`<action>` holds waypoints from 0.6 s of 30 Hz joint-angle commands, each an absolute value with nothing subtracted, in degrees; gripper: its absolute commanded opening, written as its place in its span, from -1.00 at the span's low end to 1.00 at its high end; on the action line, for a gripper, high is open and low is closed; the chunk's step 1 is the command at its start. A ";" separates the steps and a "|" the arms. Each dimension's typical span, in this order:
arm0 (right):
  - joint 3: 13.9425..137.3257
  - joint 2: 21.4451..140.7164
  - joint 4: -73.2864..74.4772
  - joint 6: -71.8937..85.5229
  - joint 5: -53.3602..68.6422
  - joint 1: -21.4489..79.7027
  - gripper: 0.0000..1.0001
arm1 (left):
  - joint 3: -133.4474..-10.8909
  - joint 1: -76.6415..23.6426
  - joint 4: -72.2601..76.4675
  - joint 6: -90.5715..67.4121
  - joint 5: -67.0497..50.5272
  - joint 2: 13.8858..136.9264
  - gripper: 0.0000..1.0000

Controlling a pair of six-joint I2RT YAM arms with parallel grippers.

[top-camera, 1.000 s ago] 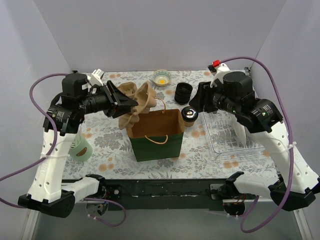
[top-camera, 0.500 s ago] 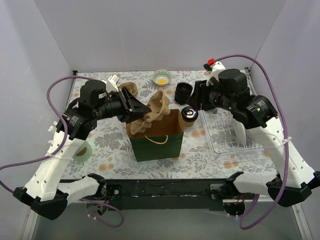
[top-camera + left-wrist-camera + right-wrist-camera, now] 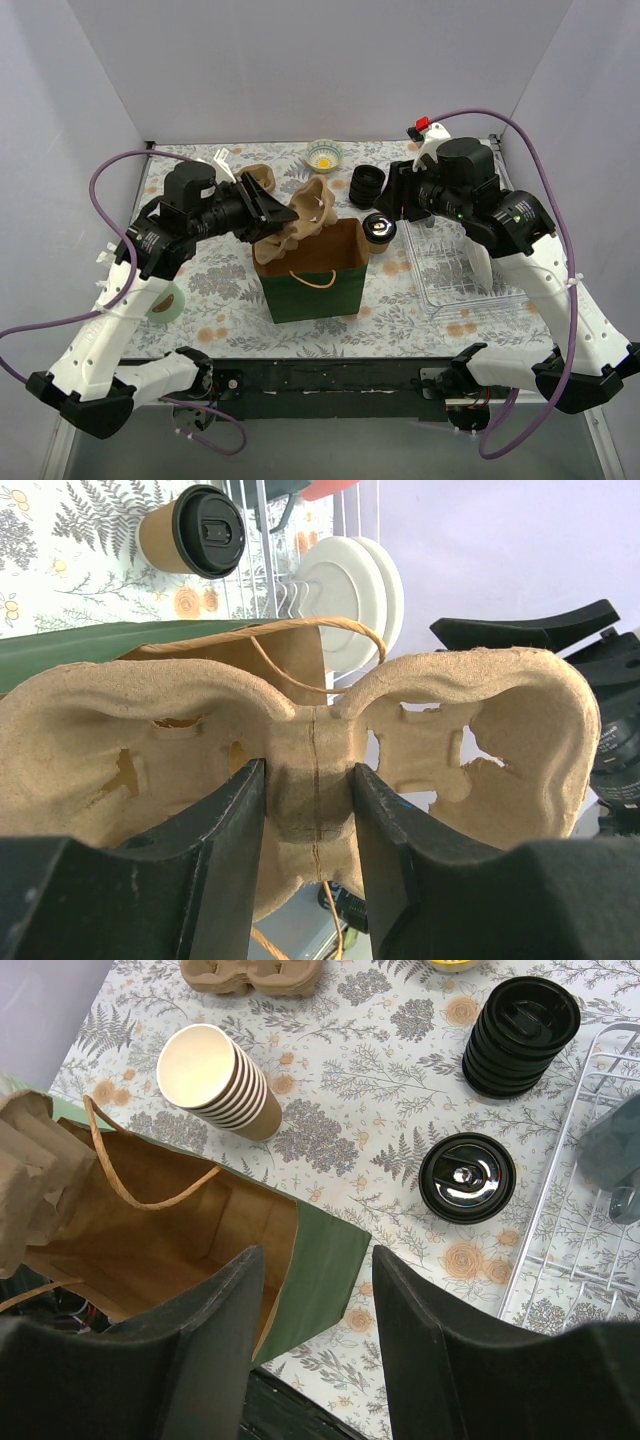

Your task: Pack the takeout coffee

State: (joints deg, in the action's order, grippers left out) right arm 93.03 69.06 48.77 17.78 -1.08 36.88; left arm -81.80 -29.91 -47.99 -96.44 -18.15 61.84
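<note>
The takeout coffee (image 3: 379, 228), a brown paper cup with a black lid, stands on the table just right of the open green paper bag (image 3: 310, 285). It also shows in the left wrist view (image 3: 195, 535) and the right wrist view (image 3: 467, 1177). My left gripper (image 3: 270, 212) is shut on the middle rib of a tan pulp cup carrier (image 3: 300, 745) and holds it tilted above the bag's back left rim (image 3: 150, 645). My right gripper (image 3: 318, 1260) is open and empty, held up near the coffee.
A stack of black lids (image 3: 366, 185) and a small bowl (image 3: 324, 154) sit at the back. A stack of lidless cups (image 3: 215, 1080) and spare carriers (image 3: 258, 178) lie behind the bag. A clear dish rack (image 3: 455, 275) is at right, a pale green roll (image 3: 165, 300) at left.
My left arm has shifted slightly right, carrying the carrier further over the bag's back left rim. My right arm shifted slightly back and left.
</note>
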 commanded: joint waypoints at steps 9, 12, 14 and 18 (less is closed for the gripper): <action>94.66 69.26 46.76 18.72 -0.35 37.18 0.10 | -78.48 -34.45 -48.78 -97.73 -13.10 60.64 -0.45; 94.75 69.26 46.85 18.90 -0.35 37.18 0.09 | -78.66 -36.29 -50.27 -98.00 -11.34 61.35 -0.46; 94.57 69.08 46.85 18.90 -0.35 37.18 0.10 | -78.49 -37.53 -51.23 -98.35 -9.67 61.52 -0.46; 93.17 68.21 46.32 18.90 -0.35 37.18 0.09 | -78.92 -39.02 -52.29 -98.61 -7.48 62.05 -0.46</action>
